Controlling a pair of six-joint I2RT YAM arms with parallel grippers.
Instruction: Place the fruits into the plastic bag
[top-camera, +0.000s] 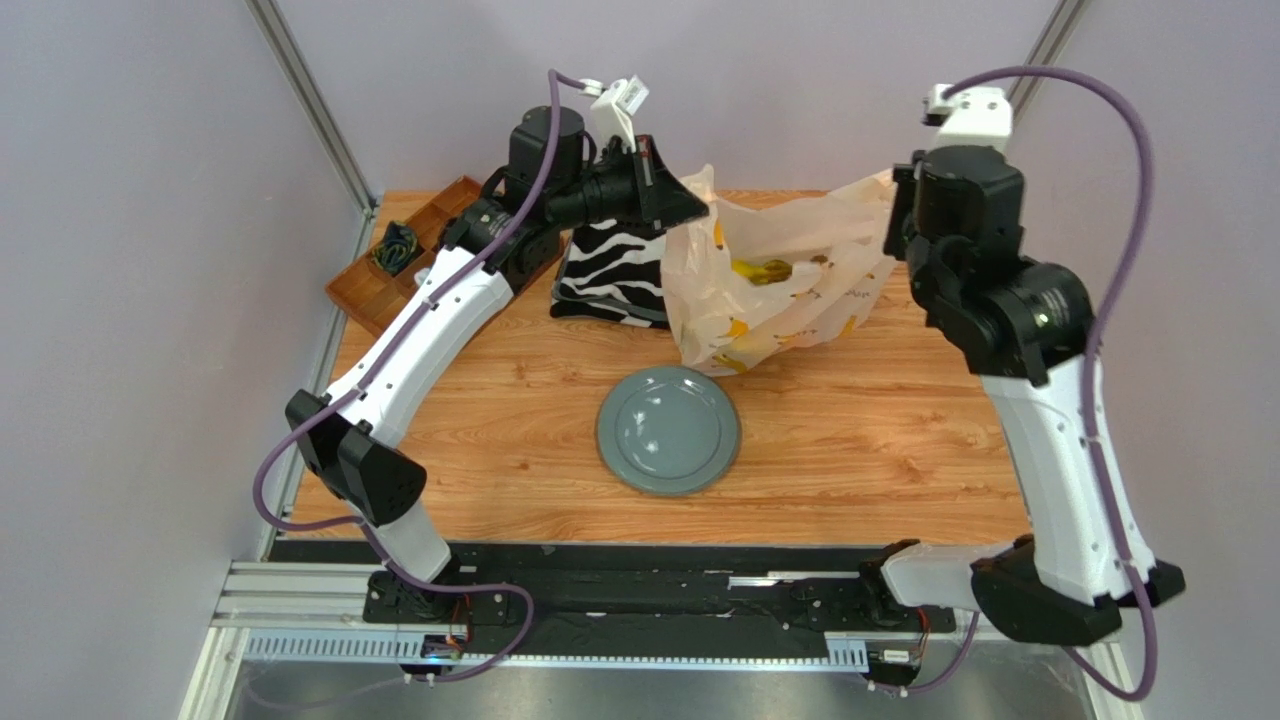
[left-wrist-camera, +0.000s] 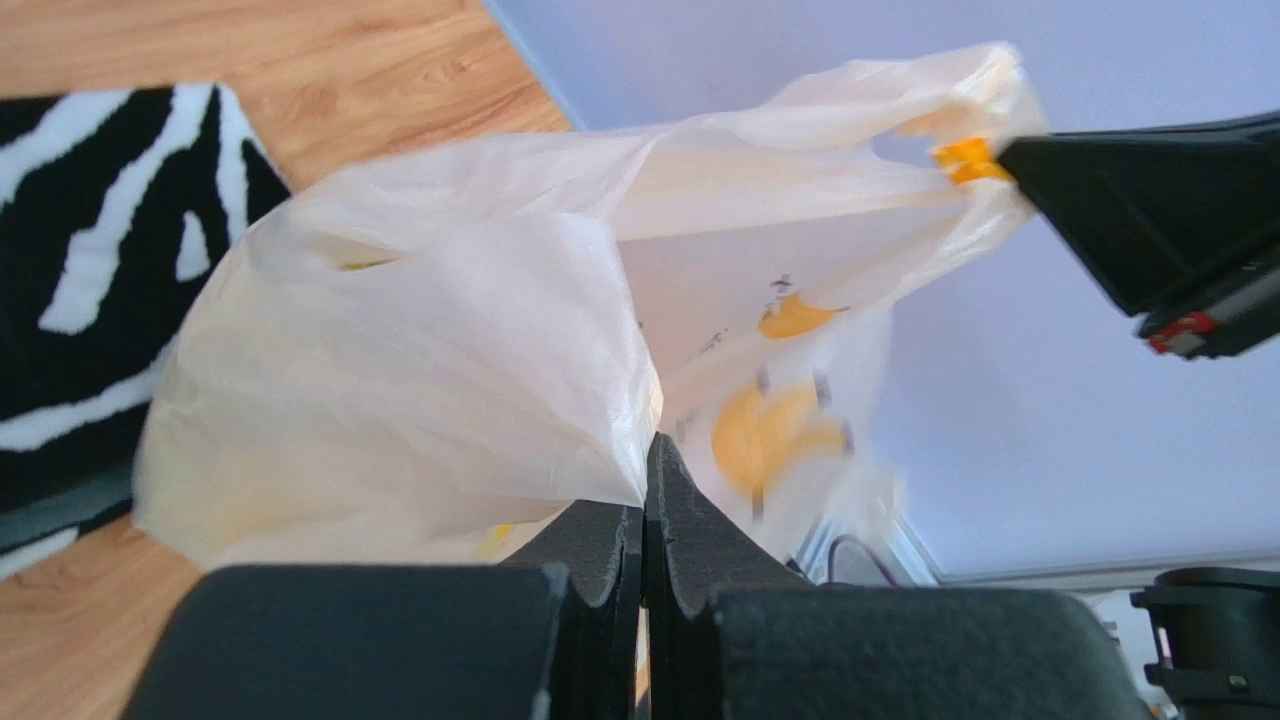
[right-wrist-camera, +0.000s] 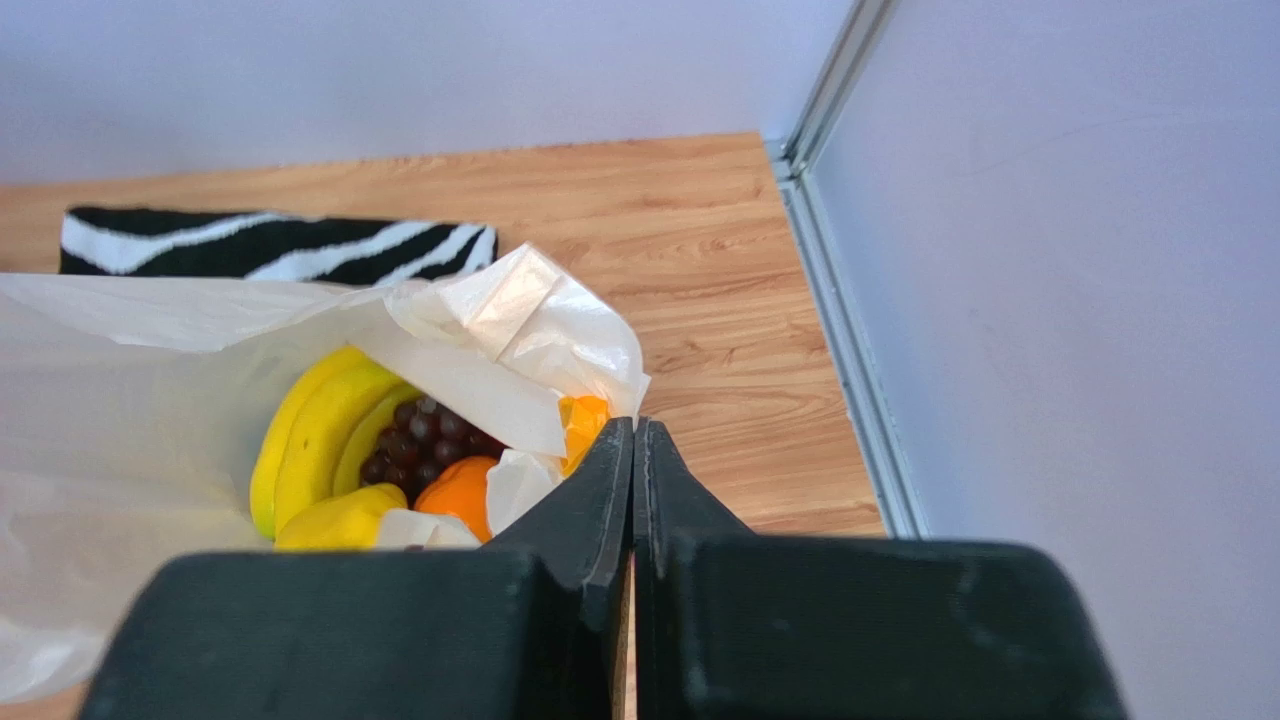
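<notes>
The plastic bag (top-camera: 774, 285) hangs stretched open between my two grippers above the back of the table. My left gripper (top-camera: 691, 195) is shut on the bag's left edge, and its jaws pinch the film in the left wrist view (left-wrist-camera: 646, 450). My right gripper (top-camera: 897, 218) is shut on the bag's right edge (right-wrist-camera: 633, 435). Inside the bag (right-wrist-camera: 135, 405) lie yellow bananas (right-wrist-camera: 316, 428), dark purple grapes (right-wrist-camera: 428, 443), an orange (right-wrist-camera: 458, 495) and a small yellow fruit (right-wrist-camera: 338, 521). Other fruits are hidden by the film.
A round grey plate (top-camera: 667, 431) sits at the table's middle with nothing on it. A zebra-striped cloth (top-camera: 613, 270) lies under the left gripper. A wooden tray (top-camera: 406, 255) holding a dark object stands at the back left. Walls close off the back and right.
</notes>
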